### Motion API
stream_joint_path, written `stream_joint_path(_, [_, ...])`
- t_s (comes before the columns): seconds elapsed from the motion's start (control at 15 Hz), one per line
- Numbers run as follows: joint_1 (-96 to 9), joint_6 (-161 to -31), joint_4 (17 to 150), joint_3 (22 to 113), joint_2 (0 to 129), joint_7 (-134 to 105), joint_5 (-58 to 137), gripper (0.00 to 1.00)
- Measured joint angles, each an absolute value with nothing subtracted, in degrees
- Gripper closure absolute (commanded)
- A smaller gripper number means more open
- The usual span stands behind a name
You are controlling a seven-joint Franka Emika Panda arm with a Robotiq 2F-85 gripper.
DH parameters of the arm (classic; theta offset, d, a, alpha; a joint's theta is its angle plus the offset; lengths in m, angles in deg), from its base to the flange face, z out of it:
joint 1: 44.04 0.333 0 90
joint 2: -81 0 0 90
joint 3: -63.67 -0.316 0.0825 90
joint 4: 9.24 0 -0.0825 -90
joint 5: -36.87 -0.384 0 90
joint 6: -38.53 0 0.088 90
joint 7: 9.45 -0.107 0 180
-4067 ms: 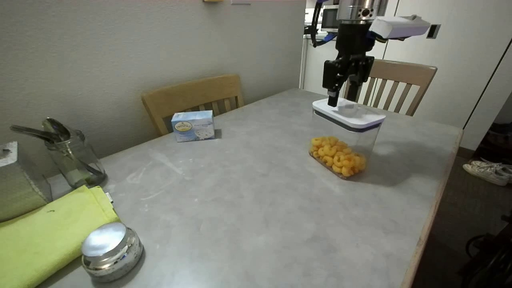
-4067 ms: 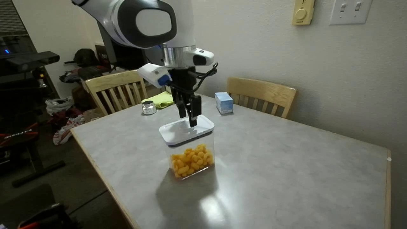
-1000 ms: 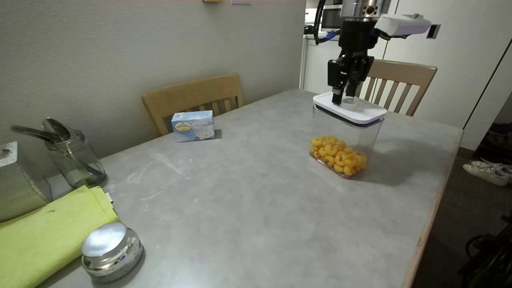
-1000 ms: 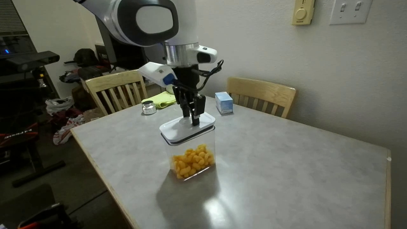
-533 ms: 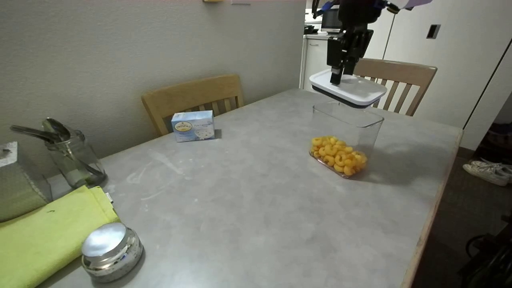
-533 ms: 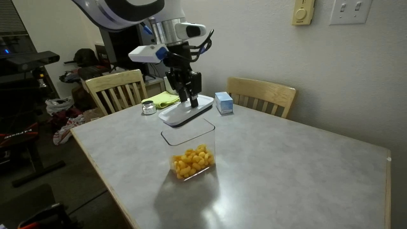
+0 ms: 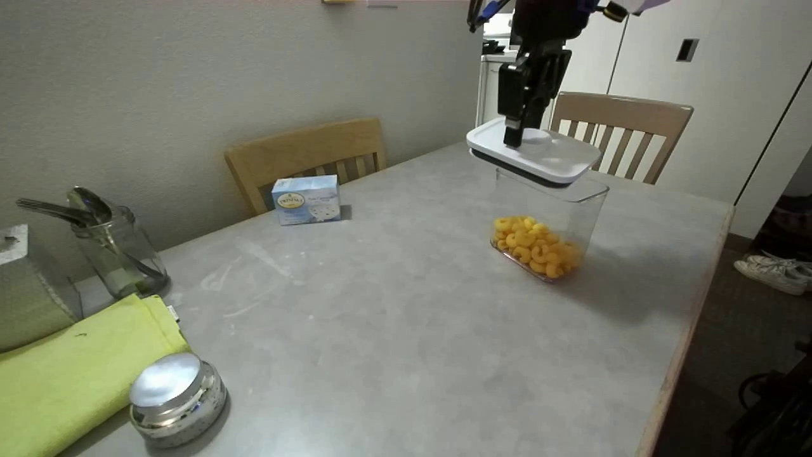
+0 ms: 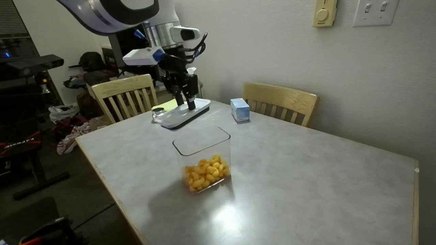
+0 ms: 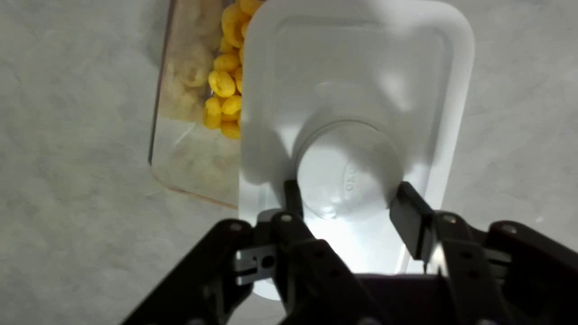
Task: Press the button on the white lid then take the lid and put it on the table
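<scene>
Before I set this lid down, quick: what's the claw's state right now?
Claw: closed on the round button, holding the white lid in the air above the table.

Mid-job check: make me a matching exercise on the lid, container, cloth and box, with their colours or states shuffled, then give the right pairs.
Things:
1. lid
2. container
3. cloth
4. box

Colours or states:
A. light blue
B. lid off, yellow food inside
C. held up by its button in the gripper
D. lime yellow

Pairs: 1-C; 2-B; 3-D; 4-A
</scene>
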State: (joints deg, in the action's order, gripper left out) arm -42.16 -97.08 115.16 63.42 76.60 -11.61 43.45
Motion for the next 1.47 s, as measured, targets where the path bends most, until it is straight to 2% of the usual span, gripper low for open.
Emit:
stream_joint_path(0.73, [-37.8,-97.0,112.7,61.5,68.1,-17.4,47.6,0.73])
stream_joint_path(1.47, [-37.5,-96.4,97.2,61.6,50.4,-17.5,45.5,0.73])
